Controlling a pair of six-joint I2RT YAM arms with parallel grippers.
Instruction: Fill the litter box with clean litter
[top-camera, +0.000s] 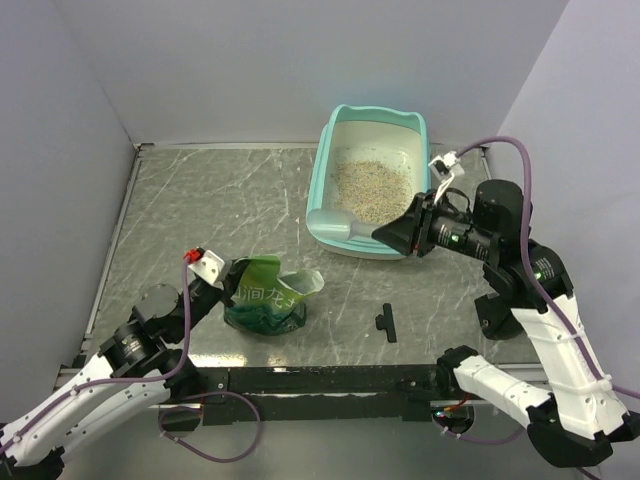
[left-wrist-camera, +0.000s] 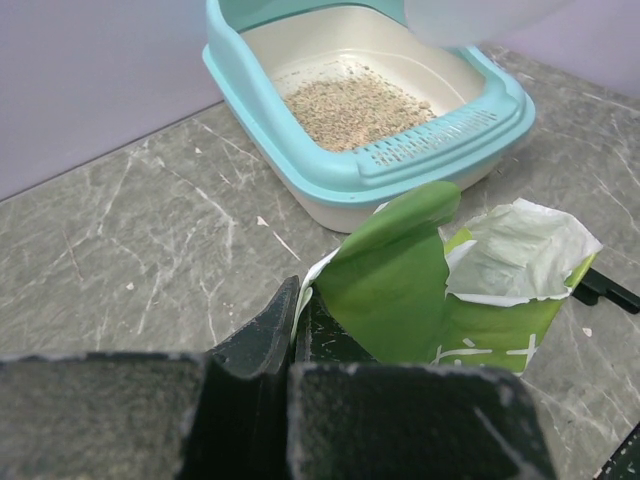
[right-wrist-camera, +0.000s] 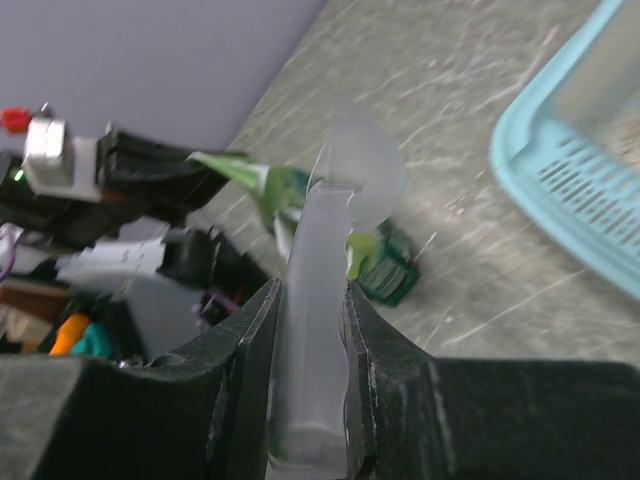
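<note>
Teal litter box sits just right of centre on table, long axis near-to-far, raised end toward back wall. Beige clean litter piled mid-tray. Right gripper jaws clamp handle of translucent scoop, bowl pointing left over box's near-left corner. Left gripper jaws pinch edge of green pouch.

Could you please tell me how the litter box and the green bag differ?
The litter box is rigid teal plastic; the green bag is soft and crumpled. The box is far larger than the bag. The box rests unheld; the bag is pinched by the left pincer. Both are open on top.
</note>
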